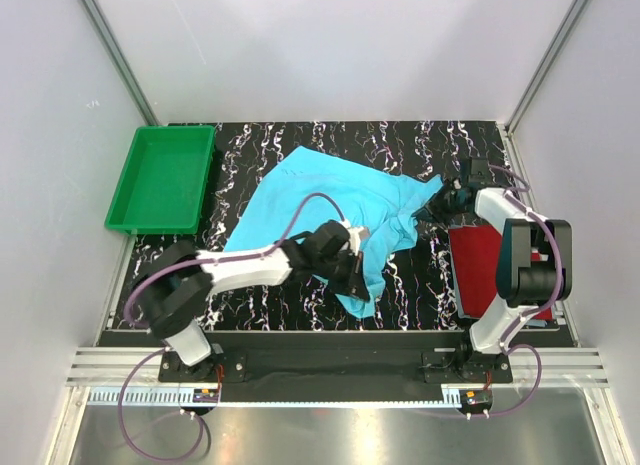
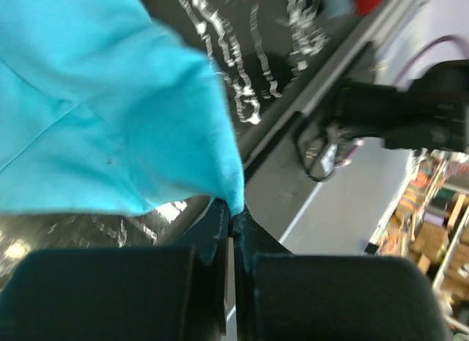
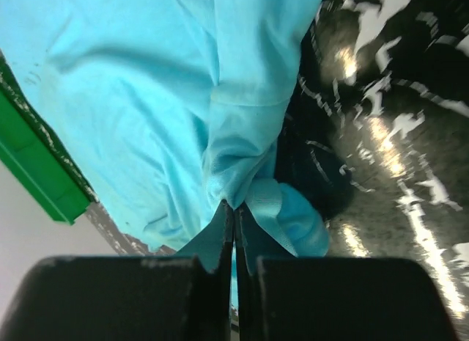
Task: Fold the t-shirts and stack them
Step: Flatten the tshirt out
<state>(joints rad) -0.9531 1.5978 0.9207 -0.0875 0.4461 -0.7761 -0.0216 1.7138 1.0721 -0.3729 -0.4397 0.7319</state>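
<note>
Dark red tee (image 1: 478,265) at counter's (image 1: 430,295) right edge partly under right arm (image 1: 522,253); turquoise tee (image 1: 320,195) btm under left arm (image 1: 250,265)

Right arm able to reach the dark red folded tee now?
Probably not yet: the right claw is shut on the bright turquoise cloth tee. The dark red folded tee lies bare close by; likely reachable after release.

A black, white-veined tabletop (image 1: 420,275) lies inside a booth of plain pale walls (image 1: 330,45), with slanting metal posts (image 1: 117,55) at the far corners. A green tray (image 1: 160,180) rests at its far left. Metal rails (image 1: 100,366) line the near edge. Overhead light glares off the tabletop.
</note>
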